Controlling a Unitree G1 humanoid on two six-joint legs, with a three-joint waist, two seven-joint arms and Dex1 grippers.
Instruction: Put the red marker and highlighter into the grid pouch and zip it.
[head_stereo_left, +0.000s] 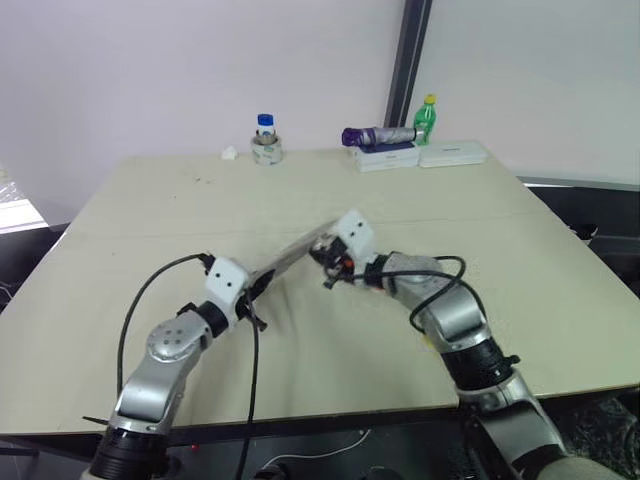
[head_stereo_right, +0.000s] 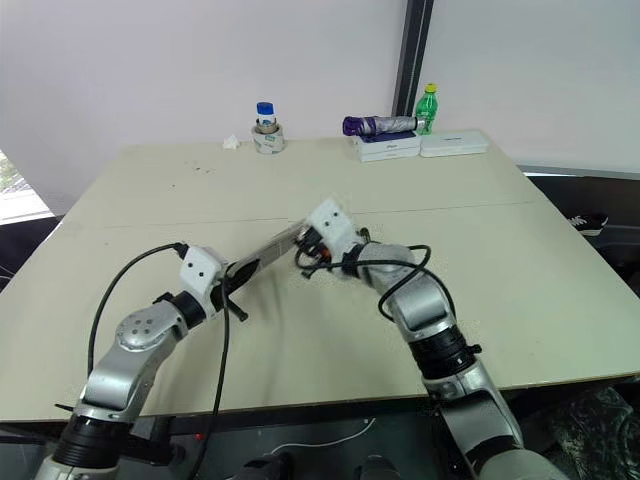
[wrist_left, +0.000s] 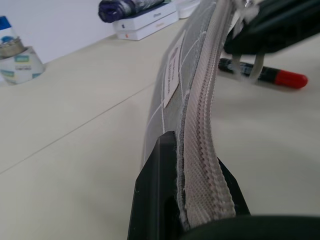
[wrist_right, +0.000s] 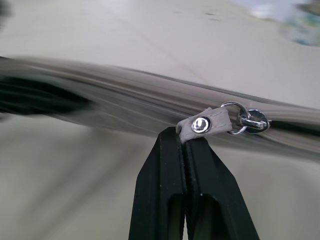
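Right gripper (wrist_right: 186, 137): your fingers pinched tight on zip pull (wrist_right: 206, 125). Left gripper (wrist_left: 192, 165): clamped on pouch (head_stereo_left: 290, 258) end, pouch held edge-up above table (head_stereo_left: 150, 220). Marker (wrist_left: 270, 76) lies on table beyond pouch, roughly 1 o'clock from left gripper.

grid pouch (wrist_right: 100, 107) blurred

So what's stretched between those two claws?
The grid pouch: left gripper clamps one end, right gripper pinches its zip pull, in both eye views.
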